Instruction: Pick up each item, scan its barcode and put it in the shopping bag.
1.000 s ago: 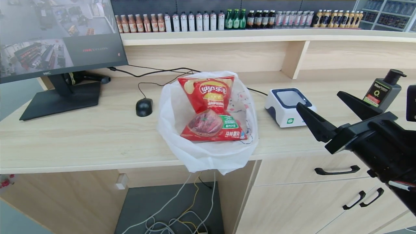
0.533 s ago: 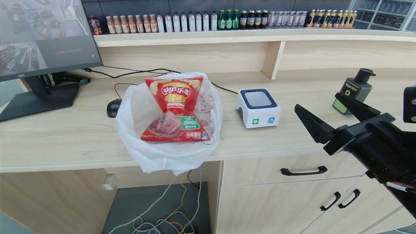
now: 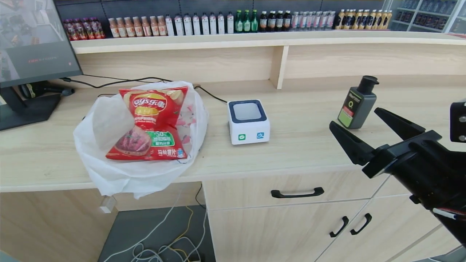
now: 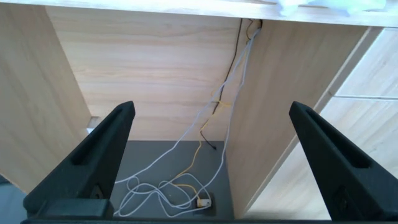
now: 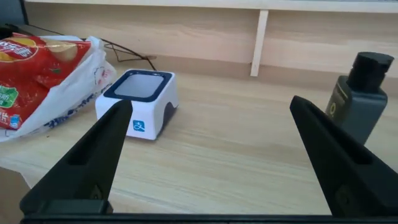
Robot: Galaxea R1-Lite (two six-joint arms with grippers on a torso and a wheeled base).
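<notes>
My right hand (image 5: pixel 211 106) is open and empty, in front of the bench (image 3: pixel 298 145). The bottle (image 3: pixel 356 103) stands upright, right of the scanner (image 3: pixel 248 122). The chips (image 3: pixel 151 123) are in the shopping bag (image 3: pixel 109 171). My left hand (image 4: pixel 211 107) is open, low by the cables (image 4: pixel 186 180).

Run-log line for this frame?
chips bag: in shopping bag | bottle: upright on counter, right of scanner | right gripper: open, empty, clear of bottle | left gripper: open, below counter
</notes>
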